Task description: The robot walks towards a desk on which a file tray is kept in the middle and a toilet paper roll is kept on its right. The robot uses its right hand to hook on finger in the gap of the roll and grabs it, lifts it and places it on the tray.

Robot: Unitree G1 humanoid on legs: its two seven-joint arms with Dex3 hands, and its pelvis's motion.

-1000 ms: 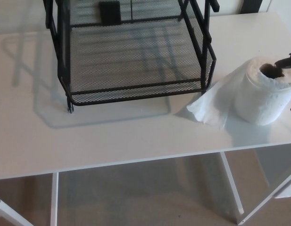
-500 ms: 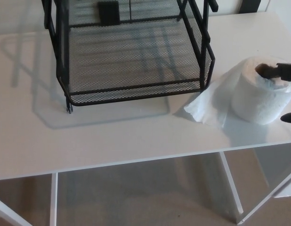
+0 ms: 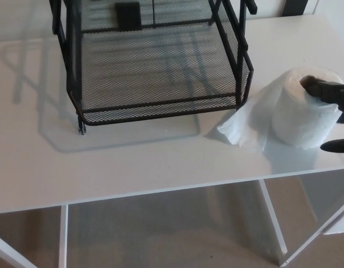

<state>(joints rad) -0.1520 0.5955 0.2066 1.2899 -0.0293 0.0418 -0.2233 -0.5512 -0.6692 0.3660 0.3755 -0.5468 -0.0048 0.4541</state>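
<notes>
The white toilet paper roll (image 3: 299,114) stands upright on the white desk (image 3: 132,164) at the right, with a loose sheet (image 3: 242,126) trailing off to its left. My right hand (image 3: 339,98) comes in from the right edge. One black finger (image 3: 321,86) is hooked into the roll's dark core from above. The thumb (image 3: 334,146) hovers low beside the roll's outer wall, a small gap away, so the hand is open. The black mesh file tray (image 3: 160,106) sits in the middle at the back, left of the roll. My left hand does not show.
The tray's black upright posts (image 3: 237,33) rise close to the roll's left side. The desk's front edge (image 3: 160,192) runs across the lower picture, with floor and white desk legs (image 3: 274,223) below it.
My right hand has pushed in from the right, its finger going deeper into the core. The thumb has moved further in, low beside the roll. The roll has shifted slightly left.
</notes>
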